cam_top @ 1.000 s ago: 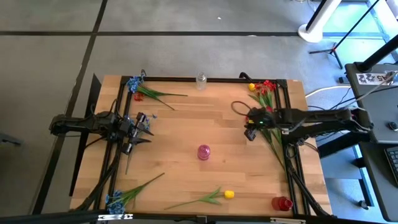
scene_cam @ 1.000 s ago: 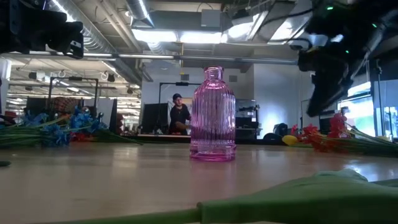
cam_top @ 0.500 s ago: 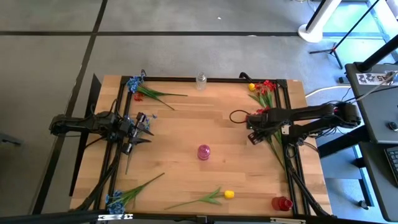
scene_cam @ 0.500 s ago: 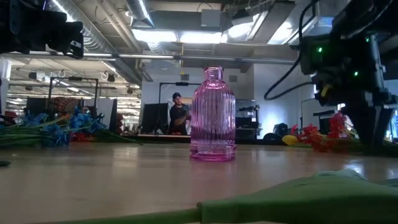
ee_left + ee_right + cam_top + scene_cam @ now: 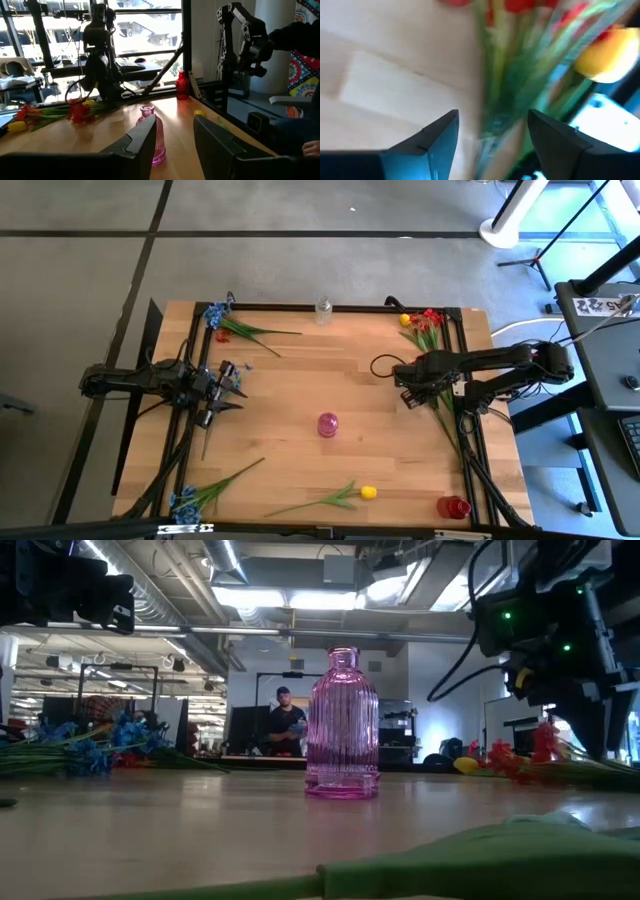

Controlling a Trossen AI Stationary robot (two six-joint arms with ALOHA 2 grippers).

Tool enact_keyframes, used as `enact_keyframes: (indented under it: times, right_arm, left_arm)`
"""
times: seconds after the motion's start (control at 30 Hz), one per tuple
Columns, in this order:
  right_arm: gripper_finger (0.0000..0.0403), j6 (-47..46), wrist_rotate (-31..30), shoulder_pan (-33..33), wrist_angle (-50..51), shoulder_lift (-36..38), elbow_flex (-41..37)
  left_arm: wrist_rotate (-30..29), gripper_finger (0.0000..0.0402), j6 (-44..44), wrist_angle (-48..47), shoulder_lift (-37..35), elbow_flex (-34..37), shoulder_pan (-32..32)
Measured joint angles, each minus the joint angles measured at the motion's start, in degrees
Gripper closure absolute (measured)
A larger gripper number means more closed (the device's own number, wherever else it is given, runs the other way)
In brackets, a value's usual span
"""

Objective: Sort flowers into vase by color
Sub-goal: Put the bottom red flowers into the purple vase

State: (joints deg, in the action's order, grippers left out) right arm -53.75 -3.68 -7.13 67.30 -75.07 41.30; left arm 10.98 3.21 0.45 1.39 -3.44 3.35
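A bunch of red sprays and yellow tulips (image 5: pixel 424 321) lies by the table's far right corner, its green stems (image 5: pixel 441 408) trailing along the right edge. My right gripper (image 5: pixel 411 397) points down over those stems, open, a finger on either side of them (image 5: pixel 496 85). The low view shows it (image 5: pixel 592 736) above the bunch (image 5: pixel 520 762). My left gripper (image 5: pixel 235 379) waits open at the table's left side. A pink vase (image 5: pixel 327 424) stands mid-table, a clear vase (image 5: pixel 323 308) at the far edge and a red vase (image 5: pixel 452 506) at the near right corner.
Blue and red flowers (image 5: pixel 222 319) lie at the far left corner, and a blue spray (image 5: pixel 188 498) at the near left. A yellow tulip (image 5: pixel 366 492) lies near the front edge. A black cable loop (image 5: pixel 383 365) sits beside my right gripper. Bare wood surrounds the pink vase.
My right arm has folded back toward the right edge. Its gripper has tipped to point down and has lowered onto the stems of the red and yellow bunch. Nothing else has moved.
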Motion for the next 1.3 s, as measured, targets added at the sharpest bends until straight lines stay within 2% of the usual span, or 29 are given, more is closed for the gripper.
enact_keyframes:
  times: [0.13, 0.33, 0.47, 0.57, 0.63, 0.8, 0.97, 1.13, 1.3]
  right_arm:
    - [0.0199, 0.61, 1.63, -3.16, -2.88, 0.0, -2.99]
    - [0.0261, 4.71, 6.7, -9.2, -13.28, -0.04, -8.84]
    - [0.0315, 7.08, 7.33, -9.72, -15.44, -0.06, -8.36]
    - [0.037, 7.77, 6.72, -8.14, -15.78, -0.07, -4.83]
    - [0.0389, 9.05, 5.38, -6.28, -15.7, -0.07, -0.75]
    - [0.037, 12.95, -3.32, 0.76, -18.7, -0.04, 13.61]
    - [0.039, 23.34, -14.41, 9.99, -34.21, 0.0, 25.15]
    - [0.0388, 33.54, -20.36, 17.53, -55.17, 0.02, 30.77]
    - [0.0389, 37.49, -24.07, 20.65, -58.3, 0.0, 31.96]
  left_arm:
    - [0.0, 0.0274, 0.01, 0.0, 0.0, 0.0, -0.01]
    - [0.02, 0.0274, 0.0, 0.0, 0.0, 0.0, -0.01]
    - [0.0, 0.0274, 0.0, 0.0, 0.0, 0.0, -0.02]
    - [0.0, 0.0274, 0.0, 0.0, 0.0, 0.0, -0.02]
    - [0.01, 0.0274, 0.01, 0.01, 0.0, 0.0, -0.02]
    - [0.01, 0.0274, 0.0, 0.01, 0.0, 0.0, -0.01]
    - [0.02, 0.0274, 0.01, 0.0, 0.0, 0.0, -0.01]
    - [0.02, 0.0274, 0.0, 0.02, 0.0, 0.0, 0.0]
    - [0.02, 0.0274, 0.02, 0.0, 0.0, 0.0, -0.02]
